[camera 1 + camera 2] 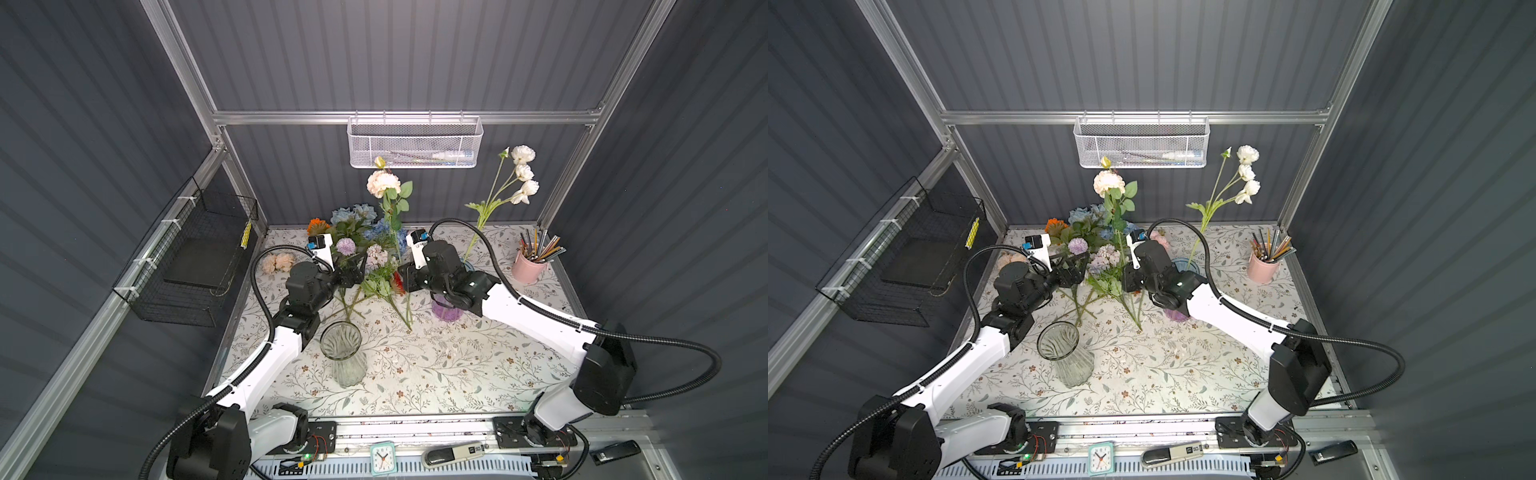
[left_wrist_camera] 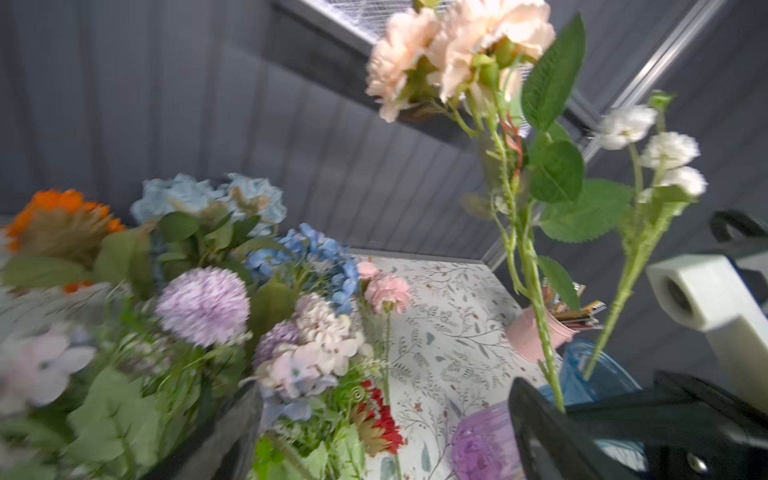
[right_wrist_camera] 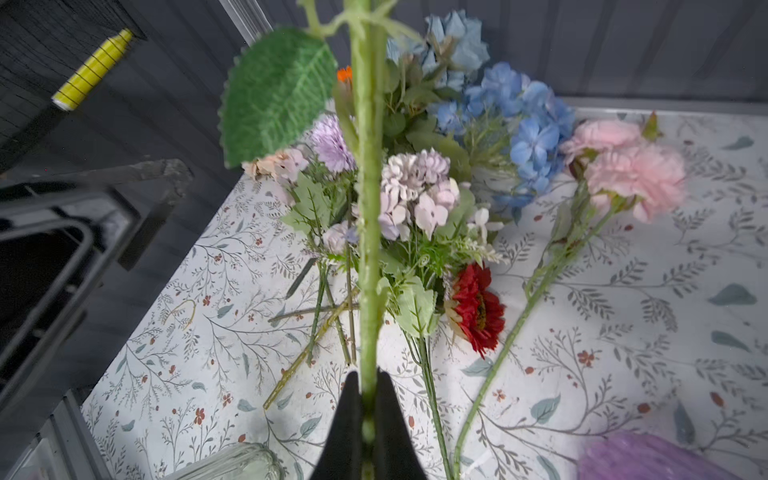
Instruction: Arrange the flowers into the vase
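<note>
Grips a peach rose [image 1: 382,183] by its stem in the clenched right fingers [image 3: 353,388], bloom standing high above them. Holds the left fingers [image 1: 353,271] spread wide and released, well above the heap of flowers [image 3: 415,195] lying on the desk [image 1: 436,365] between both sets of fingers. Shows a clear glass vase [image 1: 340,347] upright on the near side of the left fingers, and a purple vase [image 1: 446,311] below and behind the right fingers.
</note>
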{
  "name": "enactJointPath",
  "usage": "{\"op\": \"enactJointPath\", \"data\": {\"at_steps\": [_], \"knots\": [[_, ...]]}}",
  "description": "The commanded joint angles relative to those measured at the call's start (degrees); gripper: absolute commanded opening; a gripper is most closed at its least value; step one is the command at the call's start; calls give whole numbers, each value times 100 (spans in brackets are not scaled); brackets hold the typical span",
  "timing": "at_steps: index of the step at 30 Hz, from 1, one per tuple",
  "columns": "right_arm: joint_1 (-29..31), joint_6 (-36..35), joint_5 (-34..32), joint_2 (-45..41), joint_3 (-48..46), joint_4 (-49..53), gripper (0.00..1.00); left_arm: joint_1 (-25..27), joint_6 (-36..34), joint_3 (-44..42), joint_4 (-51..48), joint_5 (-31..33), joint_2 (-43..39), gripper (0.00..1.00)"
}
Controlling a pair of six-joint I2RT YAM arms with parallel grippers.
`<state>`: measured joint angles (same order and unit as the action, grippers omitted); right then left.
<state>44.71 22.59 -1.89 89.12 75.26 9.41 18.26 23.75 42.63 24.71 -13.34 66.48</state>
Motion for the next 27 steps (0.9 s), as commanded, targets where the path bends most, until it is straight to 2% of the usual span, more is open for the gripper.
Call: {"op": "enactJointPath", "data": {"at_steps": [1,5,8,12,19,23,25,27], "knots": [[-56,-544,-163,-285,223,-158,0,-33,98,299,638,-1327,93,87],[-139,-999,-472,-611,370,-363,0,33,301,519,917,-2199,348,82],[-265,-1215,-558,-782,495,-527,0,327,164,824,770,-2566,544,80],[-353,-1388,-757,-1025,276,-1174,0,967,-226,1180,439,-2597,787,80],[-454,-1270,-627,-1400,-176,-1999,0,1427,42,1442,1116,-2850,1470,77],[-494,-1005,-260,-1570,-359,-2166,0,1571,-16,1699,1132,-2900,1734,70],[-498,-912,-63,-1648,-437,-2172,0,1593,-33,1778,1144,-2898,1810,65],[-498,-746,50,-1730,-523,-2169,0,1615,-67,1860,1099,-2923,1875,55]]}}
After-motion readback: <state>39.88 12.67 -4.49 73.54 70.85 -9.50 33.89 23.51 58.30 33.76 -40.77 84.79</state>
